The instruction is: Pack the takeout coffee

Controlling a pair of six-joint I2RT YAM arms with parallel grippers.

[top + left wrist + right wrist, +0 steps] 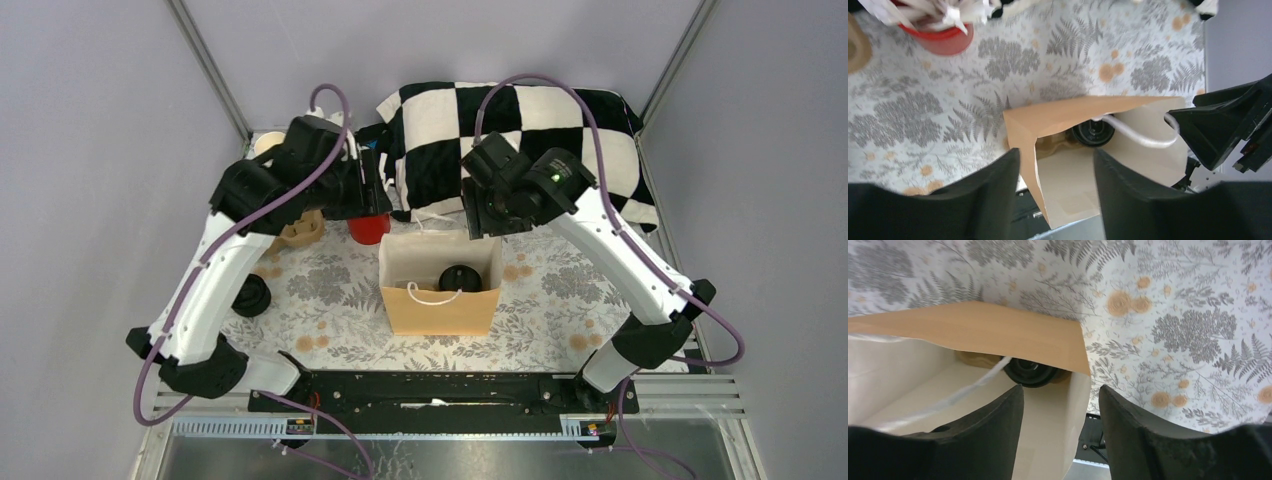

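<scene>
The takeout coffee [458, 277] stands upright inside the open brown paper bag [437, 310] at the table's middle; only its black lid shows. In the left wrist view the lid [1093, 134] shows past the bag's rim [1068, 112], under a white handle. In the right wrist view the lid [1032, 372] sits in the bag [988, 330] near its right corner. My left gripper [374, 192] is open and empty, above and behind the bag's left side [1055, 165]. My right gripper [482, 218] is open and empty, above the bag's far right edge [1060, 400].
A red cup of white sticks [368, 228] stands just behind the bag's left corner. A stack of beige cups [300, 230] and a black lid stack [250, 295] are at the left. A black-and-white checkered cloth [520, 130] covers the back.
</scene>
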